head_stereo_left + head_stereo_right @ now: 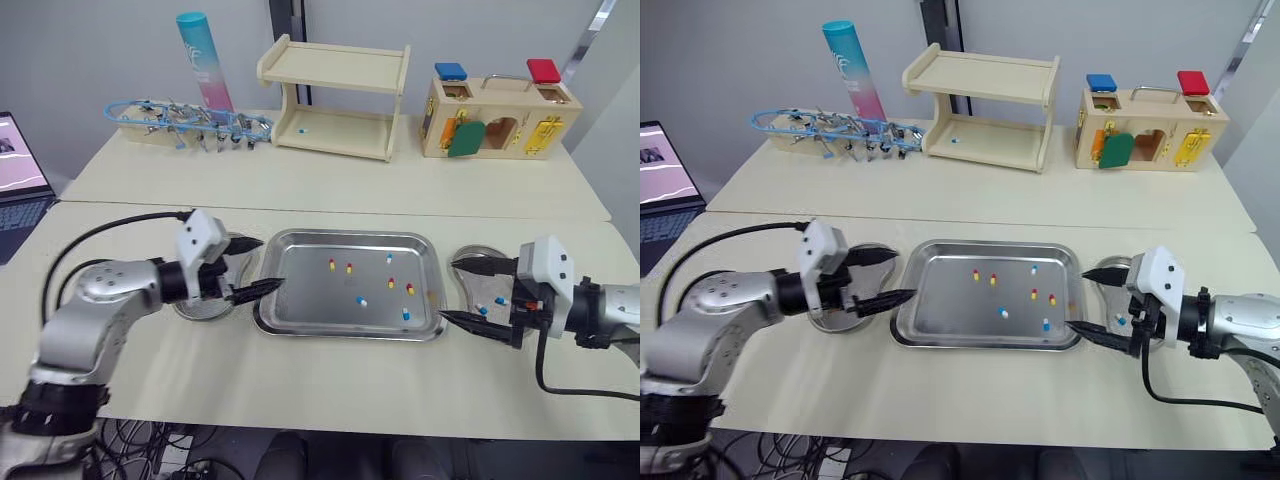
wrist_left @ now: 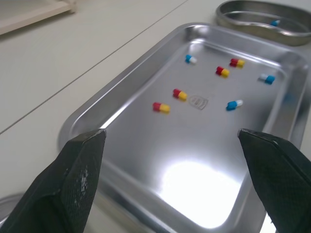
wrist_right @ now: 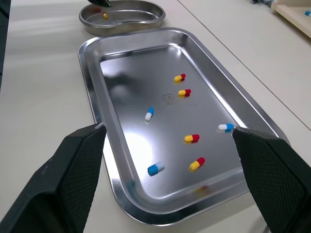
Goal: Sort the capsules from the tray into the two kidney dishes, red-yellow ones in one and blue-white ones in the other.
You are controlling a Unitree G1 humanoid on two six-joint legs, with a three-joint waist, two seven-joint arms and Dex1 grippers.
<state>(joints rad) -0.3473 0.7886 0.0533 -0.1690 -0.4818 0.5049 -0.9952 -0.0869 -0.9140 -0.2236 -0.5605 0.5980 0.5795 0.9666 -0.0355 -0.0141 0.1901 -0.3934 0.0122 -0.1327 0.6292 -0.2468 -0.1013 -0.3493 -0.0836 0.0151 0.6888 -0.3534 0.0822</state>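
A steel tray point(image 1: 310, 300) lies mid-table with several capsules in it, such as a red-yellow one point(image 1: 332, 265) and a blue-white one point(image 1: 361, 301). My left gripper point(image 1: 262, 265) hovers open over the tray's left rim, above the left kidney dish point(image 1: 200, 308). That dish point(image 3: 121, 14) holds a red-yellow capsule point(image 3: 105, 15). My right gripper point(image 1: 450, 290) is open at the tray's right rim, over the right kidney dish point(image 1: 490, 285), which holds blue-white capsules point(image 1: 499, 299). Neither gripper has anything between its fingers.
At the back of the table stand a wooden shelf point(image 1: 335, 100), a lock-box toy point(image 1: 500, 115), a rack of blue tools point(image 1: 190, 125) and a tall tube point(image 1: 205, 60). A laptop point(image 1: 20, 185) sits at the far left. Cables trail from both arms.
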